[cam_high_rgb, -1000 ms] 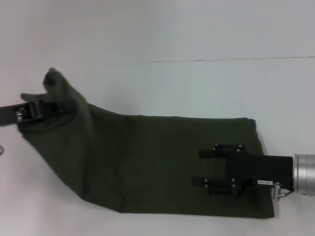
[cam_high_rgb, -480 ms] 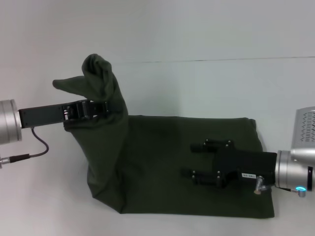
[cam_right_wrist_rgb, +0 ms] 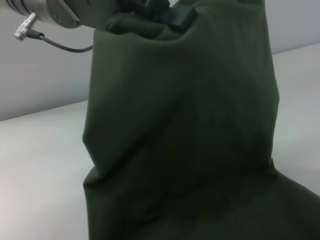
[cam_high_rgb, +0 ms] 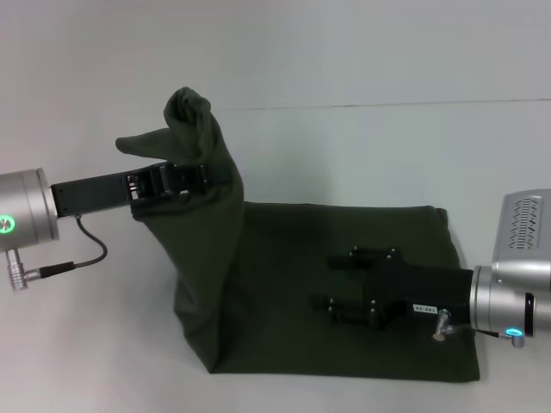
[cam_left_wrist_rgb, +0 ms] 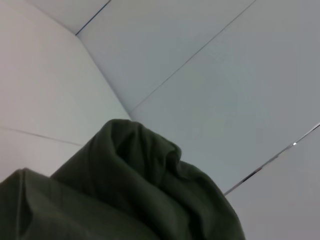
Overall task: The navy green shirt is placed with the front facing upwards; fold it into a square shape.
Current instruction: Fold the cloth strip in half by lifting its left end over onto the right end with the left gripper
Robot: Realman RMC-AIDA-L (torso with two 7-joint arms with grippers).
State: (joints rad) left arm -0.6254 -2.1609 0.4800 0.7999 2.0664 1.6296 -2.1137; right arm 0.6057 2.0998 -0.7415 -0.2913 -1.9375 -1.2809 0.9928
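Note:
The navy green shirt (cam_high_rgb: 344, 232) lies as a long folded band on the white table, plain side up. Its left end is lifted and hangs from my left gripper (cam_high_rgb: 183, 181), which is shut on the cloth, with a bunch of fabric sticking up above it. The left wrist view shows that bunched cloth (cam_left_wrist_rgb: 140, 190). My right gripper (cam_high_rgb: 323, 282) rests open on the flat right part of the shirt, fingers pointing left. The right wrist view faces the raised fold of the shirt (cam_right_wrist_rgb: 185, 125), with the left gripper (cam_right_wrist_rgb: 167, 12) at its top.
The white table (cam_high_rgb: 362, 146) runs all around the shirt, with a thin seam line across the back. A cable (cam_high_rgb: 82, 249) hangs under the left arm. The shirt's front edge lies close to the near side of the table.
My left gripper has carried the shirt's left end up and to the right, toward the flat part. The right gripper has slid slightly left on the cloth.

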